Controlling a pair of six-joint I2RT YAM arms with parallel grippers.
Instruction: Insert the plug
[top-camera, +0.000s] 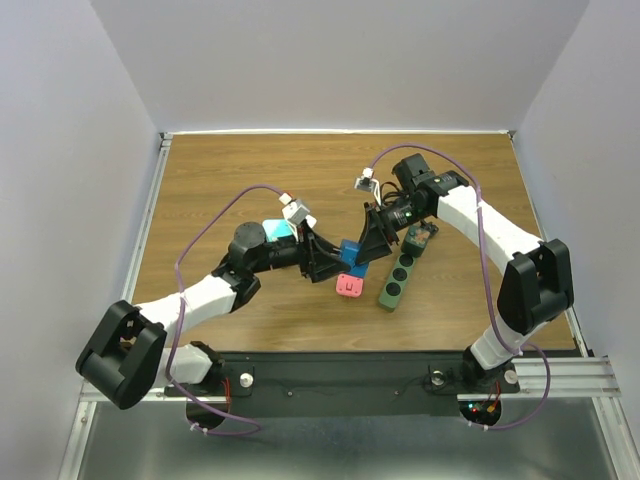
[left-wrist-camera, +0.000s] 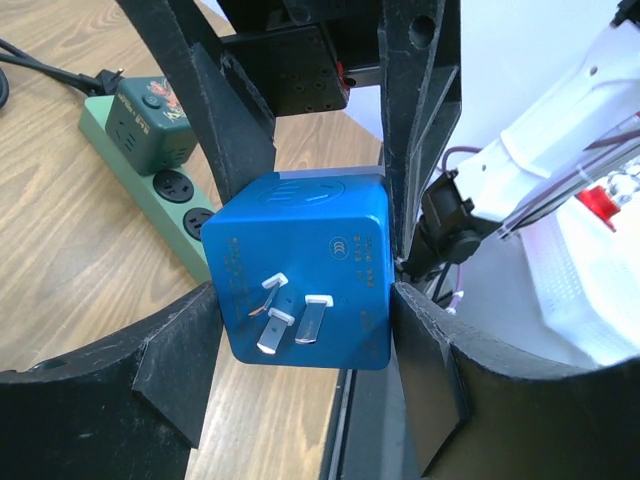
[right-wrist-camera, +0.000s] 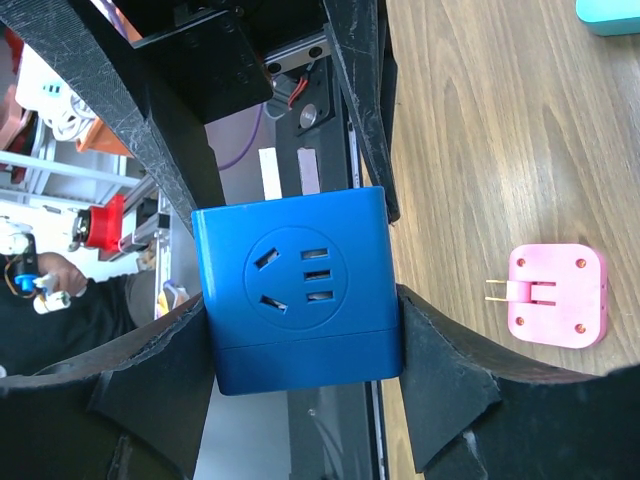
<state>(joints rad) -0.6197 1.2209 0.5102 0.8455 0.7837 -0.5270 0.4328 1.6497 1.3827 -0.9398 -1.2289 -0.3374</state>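
Observation:
A blue cube plug hangs above the table between both arms. In the right wrist view its socket face faces the camera, and my right gripper is shut on its two sides. In the left wrist view its three metal prongs face the camera. My left gripper has a finger against each side of the cube. The green power strip lies on the table to the right, with empty sockets.
A dark green cube adapter sits in the strip's far end. A pink plug lies flat on the wood below the grippers, prongs sideways. A teal object lies beside the left arm. The table's near edge runs close below.

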